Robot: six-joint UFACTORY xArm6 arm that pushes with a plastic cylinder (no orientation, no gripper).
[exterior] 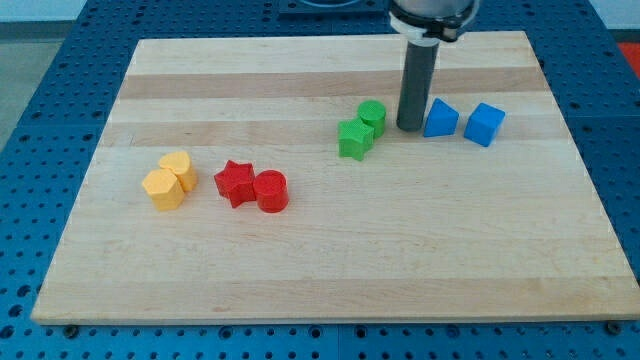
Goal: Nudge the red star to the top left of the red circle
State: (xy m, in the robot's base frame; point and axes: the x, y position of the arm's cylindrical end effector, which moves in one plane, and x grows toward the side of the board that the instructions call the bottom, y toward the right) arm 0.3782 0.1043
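- No jaws here, only my tip (410,127), resting between the green round block (372,115) and a blue block (440,118).
- Far off, the red star (235,182) touches the red circle (271,190) on its right, so it needs only a small push up.
- No writing shows anywhere.
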